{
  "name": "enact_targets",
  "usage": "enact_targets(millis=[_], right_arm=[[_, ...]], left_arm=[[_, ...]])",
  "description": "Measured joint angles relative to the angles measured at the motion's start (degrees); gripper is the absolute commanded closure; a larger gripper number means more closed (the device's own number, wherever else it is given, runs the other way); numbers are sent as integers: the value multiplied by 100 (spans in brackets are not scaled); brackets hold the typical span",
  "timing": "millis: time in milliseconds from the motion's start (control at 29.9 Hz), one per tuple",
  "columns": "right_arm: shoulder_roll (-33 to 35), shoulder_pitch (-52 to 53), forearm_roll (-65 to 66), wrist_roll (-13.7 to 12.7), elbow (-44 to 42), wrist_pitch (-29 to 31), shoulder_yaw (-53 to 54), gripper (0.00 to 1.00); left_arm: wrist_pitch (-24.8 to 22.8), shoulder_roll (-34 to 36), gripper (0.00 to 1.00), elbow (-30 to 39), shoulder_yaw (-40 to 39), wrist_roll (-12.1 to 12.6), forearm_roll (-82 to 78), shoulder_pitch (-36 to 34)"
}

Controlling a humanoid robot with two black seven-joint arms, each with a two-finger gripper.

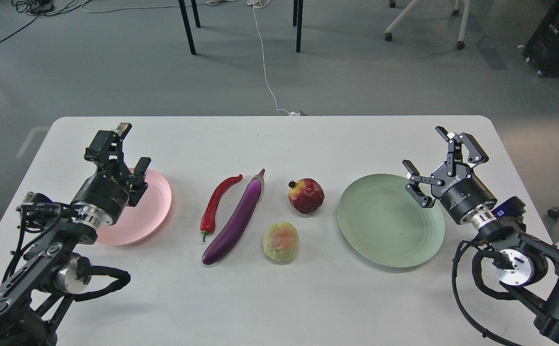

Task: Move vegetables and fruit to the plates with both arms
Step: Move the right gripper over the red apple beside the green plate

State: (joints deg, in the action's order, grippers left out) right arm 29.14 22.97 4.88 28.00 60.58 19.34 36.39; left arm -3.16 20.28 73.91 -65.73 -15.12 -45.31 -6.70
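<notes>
So here's our setup: a white surface (279, 298) with all four items lined up in the middle. The red chili pepper (217, 204) lies just left of the long purple eggplant (237, 218), both angled the same way, close but not touching as far as we can tell. Right of the eggplant sits the dark red pomegranate (306, 195), and nearer to us, below it, the bumpy yellow-green fruit (281, 242) with its orange-pink blush. Those two are apart from each other.

The pale pink plate (157, 202) is off to the left of the chili, and our left arm covers part of it. Our left gripper (125, 158) hangs over that plate's far left edge with its jaws spread apart and nothing between them. The pale green plate (387, 221) sits to the right of the pomegranate, with nothing on it. Our right gripper (440, 166) hovers at the green plate's far right rim, jaws wide and holding nothing.

Beyond the surface we've got grey floor, a white cable (264, 62) trailing toward the far edge, some black table legs (188, 29) and a chair base on casters (423, 29).
</notes>
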Motion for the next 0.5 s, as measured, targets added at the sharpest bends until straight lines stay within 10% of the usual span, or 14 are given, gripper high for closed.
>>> enact_targets(millis=[501], right_arm=[[928,2598,2571,1,332,83,-1721,1]], left_arm=[[-60,176,2,131,-49,-217,90,-13]])
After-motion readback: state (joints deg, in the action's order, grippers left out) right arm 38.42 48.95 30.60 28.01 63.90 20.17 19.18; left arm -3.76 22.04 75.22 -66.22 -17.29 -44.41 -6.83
